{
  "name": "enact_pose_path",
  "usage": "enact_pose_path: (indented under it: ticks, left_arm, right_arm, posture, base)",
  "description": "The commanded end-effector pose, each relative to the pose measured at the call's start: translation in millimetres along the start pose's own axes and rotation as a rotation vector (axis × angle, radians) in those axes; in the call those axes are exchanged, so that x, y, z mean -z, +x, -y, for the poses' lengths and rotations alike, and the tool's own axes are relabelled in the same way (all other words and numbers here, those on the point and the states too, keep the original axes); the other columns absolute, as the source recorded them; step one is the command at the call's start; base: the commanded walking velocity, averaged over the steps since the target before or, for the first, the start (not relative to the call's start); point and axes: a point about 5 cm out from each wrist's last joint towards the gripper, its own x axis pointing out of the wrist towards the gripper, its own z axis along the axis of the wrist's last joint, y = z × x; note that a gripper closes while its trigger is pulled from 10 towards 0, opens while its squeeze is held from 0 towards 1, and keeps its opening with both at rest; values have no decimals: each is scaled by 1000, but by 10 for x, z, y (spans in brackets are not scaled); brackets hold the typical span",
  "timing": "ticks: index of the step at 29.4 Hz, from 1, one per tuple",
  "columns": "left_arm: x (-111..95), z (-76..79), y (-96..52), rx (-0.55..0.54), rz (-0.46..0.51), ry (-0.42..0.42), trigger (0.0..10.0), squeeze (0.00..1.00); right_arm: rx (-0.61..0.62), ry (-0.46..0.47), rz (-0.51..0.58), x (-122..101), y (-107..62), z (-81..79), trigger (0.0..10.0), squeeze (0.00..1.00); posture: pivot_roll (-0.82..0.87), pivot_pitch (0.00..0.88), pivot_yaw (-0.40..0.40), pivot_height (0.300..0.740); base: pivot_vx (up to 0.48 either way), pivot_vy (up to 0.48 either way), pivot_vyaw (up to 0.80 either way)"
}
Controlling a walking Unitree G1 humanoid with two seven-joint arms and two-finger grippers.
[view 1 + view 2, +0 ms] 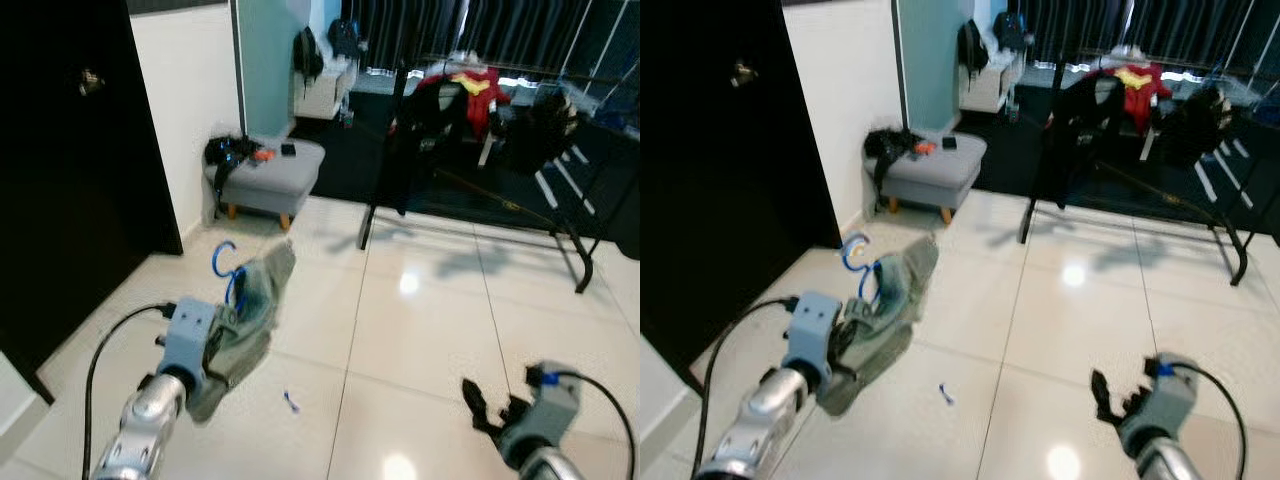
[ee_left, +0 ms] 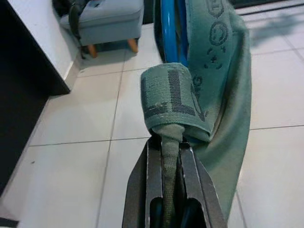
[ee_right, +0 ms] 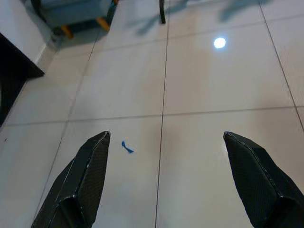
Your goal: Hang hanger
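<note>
Left eye view, by size. Floor (image 1: pixel 420 330): pale glossy tiles, with ceiling light reflections. Door (image 1: pixel 60 170): black, at the robot's left. Rack (image 1: pixel 500 130): black drying rack at the far side, draped with dark and red clothes. Stool (image 1: pixel 268 178): grey, padded, wooden feet, against the white wall, small items on top. Cloth (image 1: pixel 250 320): green garment draped over the hanger, raised above the floor ahead of the robot's left side, well apart from the rack. Hanger (image 1: pixel 224 262): blue, its hook standing up above the cloth. Left gripper (image 2: pixel 167 166): jaws clenched on a fold of the cloth, the hanger's blue bar just beyond. Right gripper (image 3: pixel 164 175): low on the right, jaws spread wide with only floor between them. Scrap (image 1: pixel 290 402): small blue piece lying on the tiles between the two arms.
</note>
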Motion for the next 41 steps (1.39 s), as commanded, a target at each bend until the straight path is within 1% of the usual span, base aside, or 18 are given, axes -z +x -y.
enact_pose_path:
  ticks: [1,2,3,4,5,6,7,8,11,24,26,30,31,36,38,41]
  left_arm:
    - [-247,7,100,23,88,54,10000,0]
    - [-247,7,100,23,88,54,10000,0]
    - [-367,44,138,43,133,76,10000,0]
    - [-367,44,138,43,133,76,10000,0]
    - [-479,101,170,65,175,87,10000,0]
    - [-479,101,170,65,175,87,10000,0]
    - [-630,215,204,100,234,103,10000,0]
    - [-630,215,204,100,234,103,10000,0]
    - [-726,312,228,125,263,105,10000,0]
    - [-756,412,210,158,273,121,10000,0]
    - [-800,457,216,167,281,120,10000,0]
    - [-835,485,222,171,285,119,10000,0]
    - [-874,524,230,179,291,114,10000,0]
    - [-906,559,233,188,297,109,10000,0]
    - [-954,614,229,201,306,101,10000,0]
    - [-977,637,228,205,309,98,10000,0]
  right_arm:
    - [4,-10,48,-103,46,-17,10000,0]
    - [4,-10,48,-103,46,-17,10000,0]
    - [-4,2,63,-123,60,-41,10000,0]
    - [-4,2,63,-123,60,-41,10000,0]
    - [-9,5,71,-136,72,-63,10000,0]
    - [-9,5,71,-136,72,-63,10000,0]
    - [-17,5,80,-139,84,-104,10000,0]
    - [-17,5,80,-139,84,-104,10000,0]
    - [-21,0,88,-153,106,-138,10000,0]
    - [-40,-8,93,-155,132,-185,10000,0]
    - [-40,-5,97,-159,140,-193,10000,0]
    - [-40,-3,103,-165,146,-199,10000,0]
    - [-44,0,110,-176,149,-212,10000,0]
    - [-46,2,114,-181,152,-222,10000,0]
    - [-48,4,121,-187,154,-233,10000,0]
    - [-51,3,124,-191,155,-238,10000,0]
  posture:
    - [-80,0,-13,740]
    - [-80,0,-13,740]
    - [-85,0,-7,740]
    - [-85,0,-7,740]
    - [-88,0,-4,740]
    - [-88,0,-4,740]
    - [-92,0,-3,740]
    - [-92,0,-3,740]
    - [-92,0,-3,740]
    - [-88,0,-3,740]
    - [-91,0,-1,740]
    - [-93,0,0,740]
    - [-95,0,3,740]
    - [-99,0,7,740]
    - [-100,0,10,740]
    - [-98,0,12,740]
  base:
    - [480,0,0]
    - [480,0,0]
    - [480,0,-800]
    - [480,0,-800]
    - [480,0,-800]
    - [480,0,-800]
    - [480,0,-800]
    - [480,0,-800]
    - [480,0,-800]
    - [480,0,-800]
    - [480,0,-800]
    - [480,0,-800]
    - [480,0,-800]
    - [480,0,-800]
    - [480,0,-800]
    - [480,0,-800]
